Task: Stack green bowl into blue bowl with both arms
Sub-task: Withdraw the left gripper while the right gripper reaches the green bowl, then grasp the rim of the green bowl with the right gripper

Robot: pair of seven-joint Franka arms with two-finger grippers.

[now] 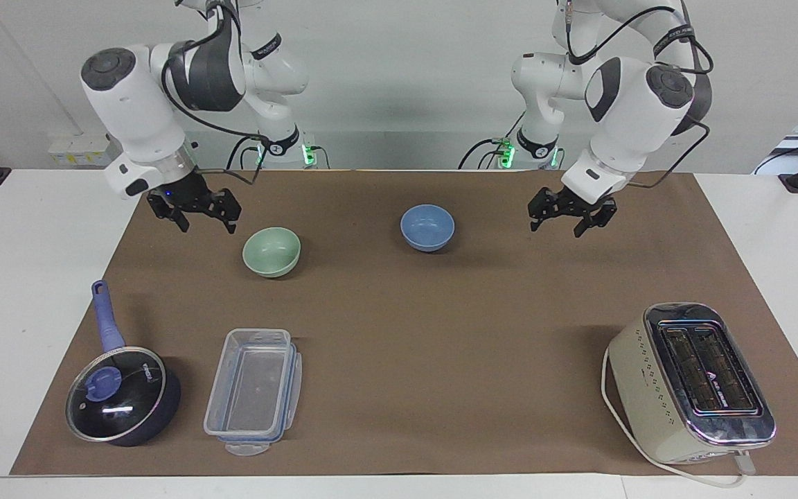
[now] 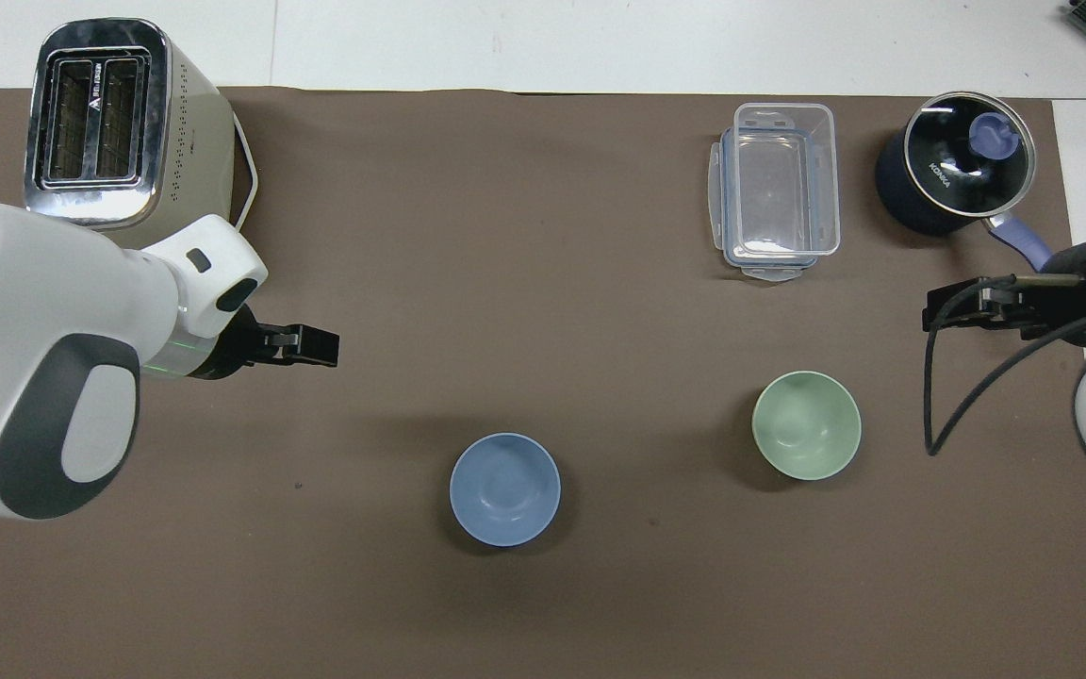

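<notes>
Both bowls sit upright and apart on the brown paper mat (image 1: 440,360); nothing stacked yet.

Landmark: the small round light-blue matte bowl (image 1: 427,226), in the middle of the mat's robot-side half. The small round pale mint-green matte bowl (image 1: 271,251) lies beside it toward the right arm's end of the table, slightly farther from the robots, with bare mat between the two.

The right gripper (image 1: 194,206), black, two-fingered, hangs high, a little way out past the green bowl's rim, on the side away from the blue bowl and a touch farther from the robots. Fingers spread apart, holding nothing.

The left gripper (image 1: 565,213) hangs over bare mat, well off from the blue bowl toward the left arm's end. Fingers also spread, empty.

Key relation: the green bowl lies between the right gripper and the blue bowl, so the right arm is plainly the nearer one for the pick. The bowl is round, with no long axis; any rim approach looks workable. My reading: grasp not yet begun.

Clutter, all farther from the robots than the blue bowl: clear plastic lidded box (image 1: 253,389), dark blue saucepan with glass lid (image 1: 122,394), cream and chrome toaster (image 1: 690,381).
</notes>
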